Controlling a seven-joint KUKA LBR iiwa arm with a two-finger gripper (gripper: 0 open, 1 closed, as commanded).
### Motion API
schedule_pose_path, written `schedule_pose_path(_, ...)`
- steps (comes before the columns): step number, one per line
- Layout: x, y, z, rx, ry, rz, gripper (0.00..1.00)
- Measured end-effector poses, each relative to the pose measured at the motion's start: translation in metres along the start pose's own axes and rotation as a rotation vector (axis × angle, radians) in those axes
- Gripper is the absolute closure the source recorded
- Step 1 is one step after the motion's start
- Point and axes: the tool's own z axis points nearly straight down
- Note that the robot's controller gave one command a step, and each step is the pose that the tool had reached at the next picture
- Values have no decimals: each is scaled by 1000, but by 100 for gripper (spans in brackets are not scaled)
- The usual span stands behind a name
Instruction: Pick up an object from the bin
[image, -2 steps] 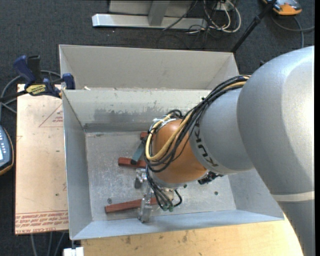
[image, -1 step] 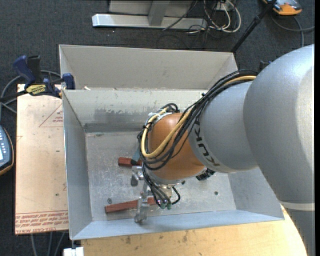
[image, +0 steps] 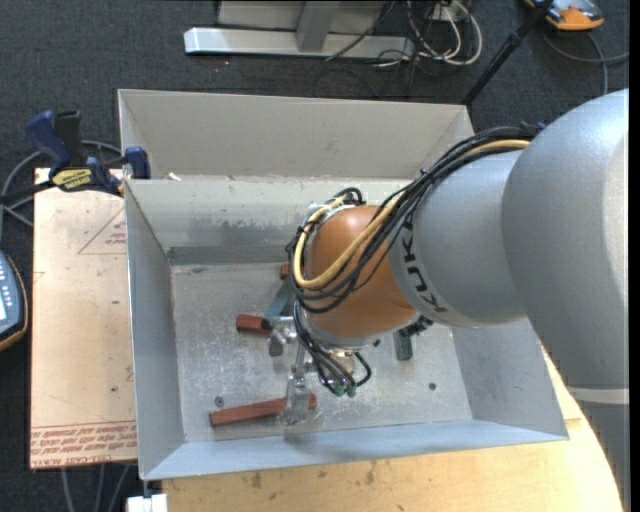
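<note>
My gripper (image: 297, 398) hangs below the orange dome, low in the front middle of the bin. It is right at the right end of a long red-brown bar (image: 247, 412) that lies flat near the front wall; whether it touches the bar I cannot tell. A shorter red-brown piece (image: 250, 323) lies to the gripper's upper left, on the bin floor. A grey-teal thing (image: 282, 302) shows at the dome's left edge, partly hidden by it.
A teal thing (image: 404, 346) pokes out from under the arm to the right of the gripper. A small red bit (image: 284, 270) lies near the back of the floor. The arm and its dome cover the bin's middle and right.
</note>
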Motion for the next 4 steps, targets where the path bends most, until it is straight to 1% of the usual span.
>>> schedule_pose_path(1,15,4,31,-2,-3,105,0)
schedule_pose_path(2,13,5,30,-1,-2,107,0)
schedule_pose_path(3,15,5,31,0,5,105,100)
schedule_pose_path(4,13,5,-17,-2,-1,106,100)
